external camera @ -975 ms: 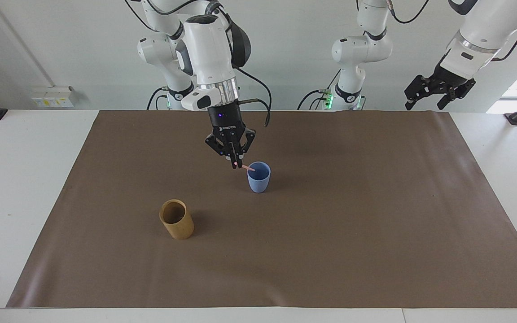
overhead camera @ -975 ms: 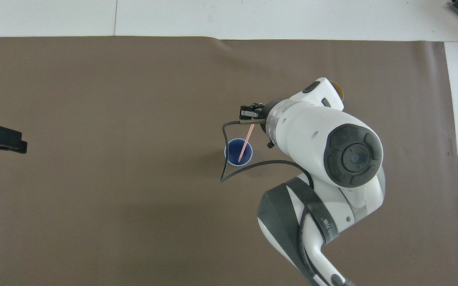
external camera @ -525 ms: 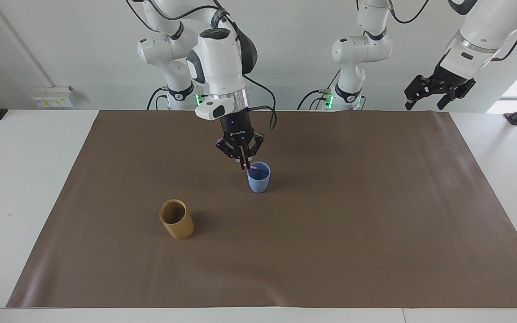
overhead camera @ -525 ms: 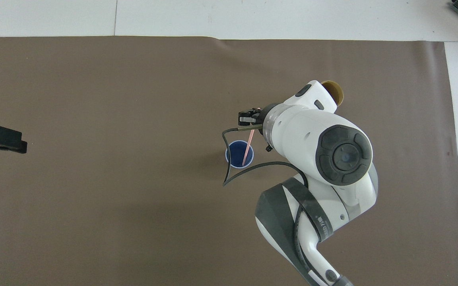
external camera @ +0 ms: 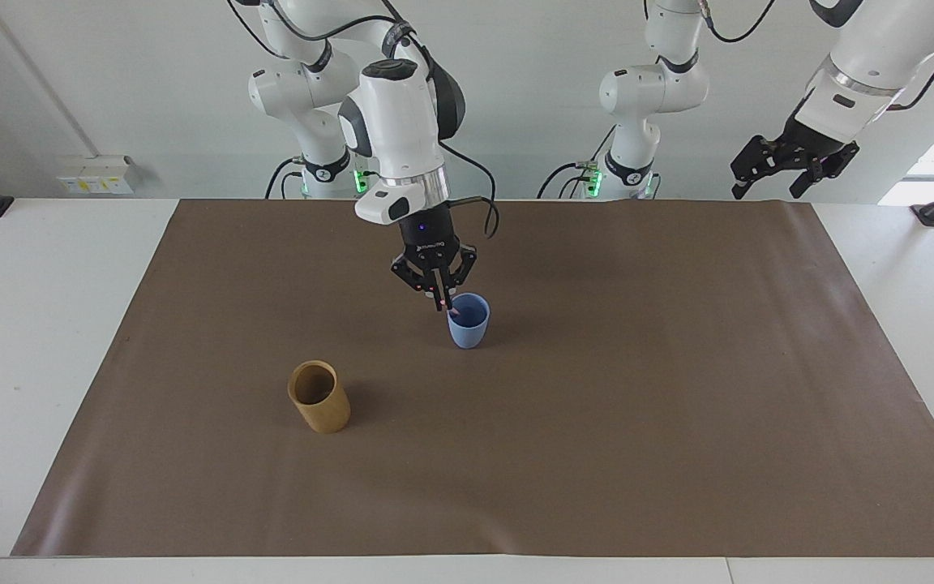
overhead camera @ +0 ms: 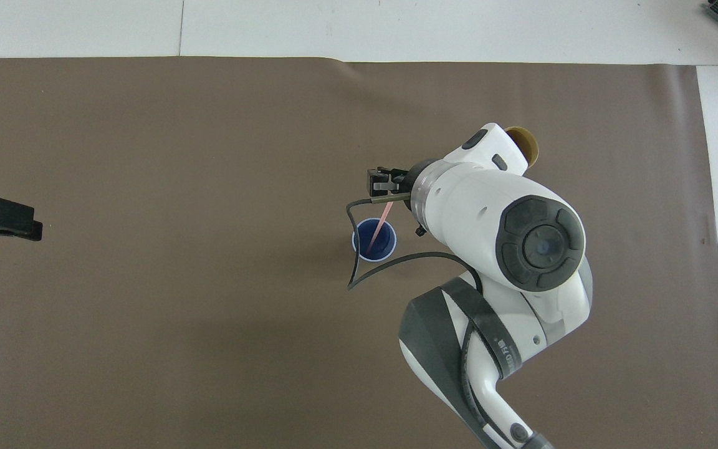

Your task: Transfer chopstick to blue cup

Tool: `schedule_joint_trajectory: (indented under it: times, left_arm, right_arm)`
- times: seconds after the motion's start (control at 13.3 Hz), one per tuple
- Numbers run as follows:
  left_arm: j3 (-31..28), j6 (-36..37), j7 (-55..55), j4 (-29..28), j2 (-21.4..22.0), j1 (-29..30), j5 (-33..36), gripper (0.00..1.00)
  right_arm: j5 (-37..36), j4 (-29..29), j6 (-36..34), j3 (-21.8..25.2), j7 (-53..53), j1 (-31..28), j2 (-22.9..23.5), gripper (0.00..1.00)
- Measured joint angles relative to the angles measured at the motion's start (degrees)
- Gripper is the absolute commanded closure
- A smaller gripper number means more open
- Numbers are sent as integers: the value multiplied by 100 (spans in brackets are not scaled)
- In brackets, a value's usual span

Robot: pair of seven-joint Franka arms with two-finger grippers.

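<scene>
The light blue cup (external camera: 468,324) stands upright near the middle of the brown mat. The thin pink chopstick (overhead camera: 379,227) leans inside the blue cup (overhead camera: 384,248), its lower end down in the cup and its upper end rising over the rim toward my right gripper (external camera: 439,302). That gripper hangs just above the cup's rim on the right arm's side, at the chopstick's upper end (external camera: 452,308). The right gripper (overhead camera: 381,182) is partly hidden by its own wrist in the overhead view. My left gripper (external camera: 791,169) waits open and empty, raised at the left arm's end of the table.
A tan-brown cylindrical cup (external camera: 319,397) stands upright, farther from the robots than the blue cup and toward the right arm's end; the right arm half covers it (overhead camera: 524,141) from above. The brown mat (external camera: 613,454) covers most of the white table.
The right gripper has come down closer to the blue cup's rim and the chopstick has sunk deeper into the cup, its lower end swinging toward the left arm's side. The left arm has not moved.
</scene>
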State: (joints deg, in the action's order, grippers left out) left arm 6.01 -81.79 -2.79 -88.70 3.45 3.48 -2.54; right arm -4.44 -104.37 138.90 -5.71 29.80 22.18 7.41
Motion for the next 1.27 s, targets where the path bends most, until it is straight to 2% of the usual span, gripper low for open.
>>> schedule_joint_trajectory:
  times: [0.38,0.6,0.82,1.05,1.27]
  left_arm:
    - [0,0,0,0,0,0,0,0]
    - [0,0,0,0,0,0,0,0]
    - [0,0,0,0,0,0,0,0]
    - [0,0,0,0,0,0,0,0]
    - [0,1,0,0,0,0,0,0]
  right_arm:
    - [0,356,-212,34,2,-211,-104,0]
    - [0,424,-1132,57,-161,-835,-549,0]
    - [0,427,-1910,82,-874,-1547,-1009,0]
    - [0,536,-2617,96,-1230,-1920,-1156,0]
    - [0,1044,-3660,97,-1236,-2026,-1146,0]
